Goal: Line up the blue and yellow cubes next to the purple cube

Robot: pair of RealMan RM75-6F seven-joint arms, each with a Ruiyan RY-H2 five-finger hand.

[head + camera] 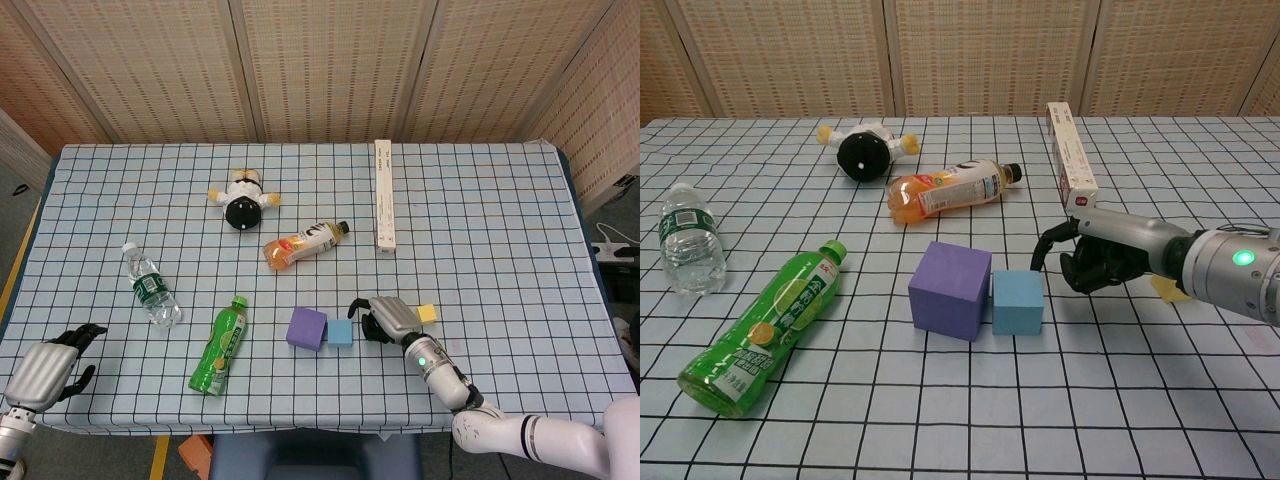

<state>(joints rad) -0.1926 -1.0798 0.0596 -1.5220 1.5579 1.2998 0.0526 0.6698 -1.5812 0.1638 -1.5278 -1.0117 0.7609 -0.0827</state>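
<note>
Blue cube [1017, 302]: already touching the purple cube [951, 290], so that half looks done.
Yellow cube [427, 313]: just behind your right hand [1102, 260], still out of line.
Right hand: fingers curled, holding nothing.
Left hand [47, 368]: parked at the table edge, grip unclear.

I see the purple cube [950, 290] near the table's [500, 200] front edge with the blue cube [1018, 302] touching its right side. My right hand [1102, 258] sits just right of that, the yellow cube [427, 313] behind it. My left hand [45, 366] rests at the near left corner.
</note>
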